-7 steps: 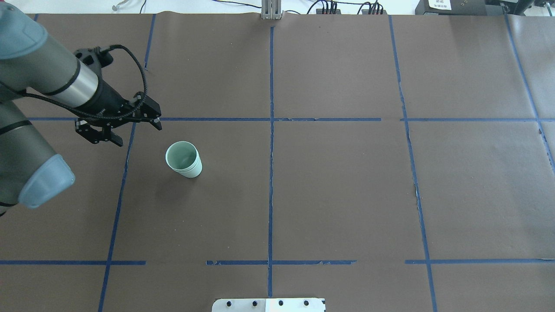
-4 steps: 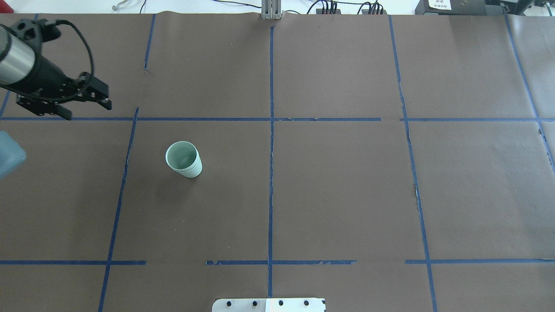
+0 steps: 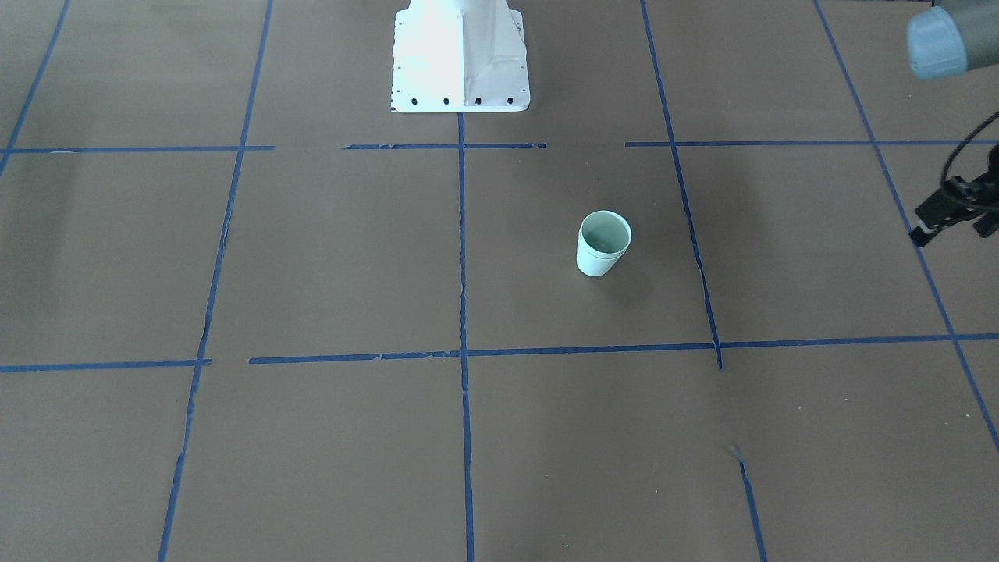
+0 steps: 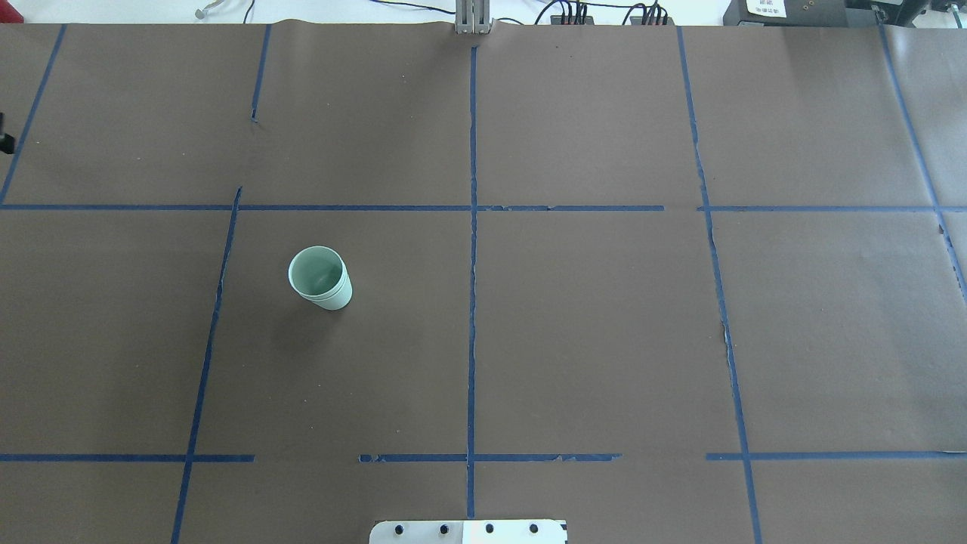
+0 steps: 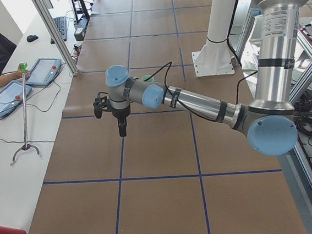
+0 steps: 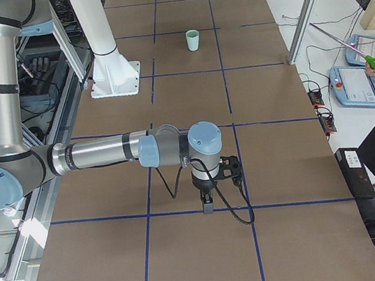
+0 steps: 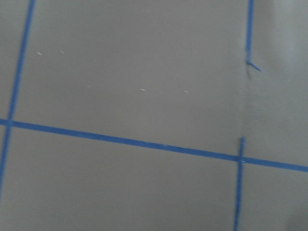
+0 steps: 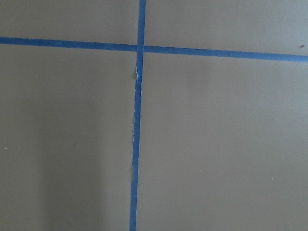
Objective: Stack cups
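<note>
The two pale mint-green cups stand nested one inside the other, upright on the brown table cover; they also show in the front view and far off in the right side view. My left gripper is at the front view's right edge, well away from the cups, with its fingers spread and empty. Only a sliver of it shows at the overhead view's left edge. My right gripper points down over the table far from the cups; it is open.
Blue tape lines divide the brown cover into squares. The robot's white base plate stands at the table's near edge. Operators' tablets and cables lie beyond the far edge.
My left arm has drawn back to the left, away from the cups, and has almost left the overhead view. The cups have not moved.
</note>
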